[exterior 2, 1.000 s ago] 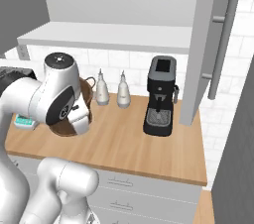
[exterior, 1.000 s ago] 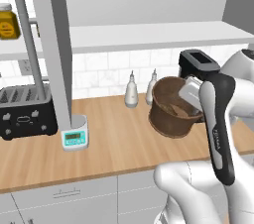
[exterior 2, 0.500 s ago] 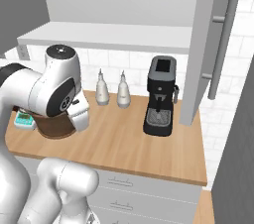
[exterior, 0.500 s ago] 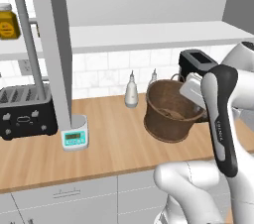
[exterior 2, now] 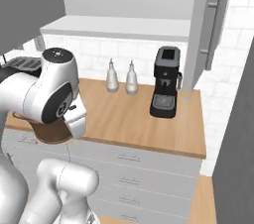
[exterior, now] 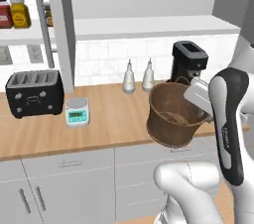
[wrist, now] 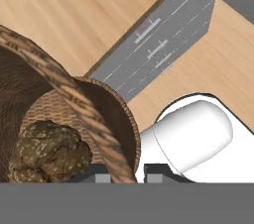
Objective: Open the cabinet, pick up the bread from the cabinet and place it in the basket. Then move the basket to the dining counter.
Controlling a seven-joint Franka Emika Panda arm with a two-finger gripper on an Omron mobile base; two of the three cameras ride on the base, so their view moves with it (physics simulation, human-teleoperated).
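Basket is seen lifted clear of the worktop, tilted, out past its near edge in front of the grey drawer units. In the left base view the basket's right rim is covered by the white hand and the dark forearm, so the contact itself is hidden there. In the hand view the gripper is closed on the basket's woven rim, which passes between the two dark finger tips (only their tops are visible above the bottom edge). Bread is seen lying on the basket floor, partly cut off by the rim and the frame; in the left base view it is only a vague pale patch inside. In the right base view the basket is mostly masked by the arm's large white joint, a brown arc being all that is left.

Cabinet door stands open, edge-on, left of centre; its top is cropped. Shelf runs across behind. On the worktop: toaster, small scale, two bottles and coffee machine, the last partly hidden behind the basket.
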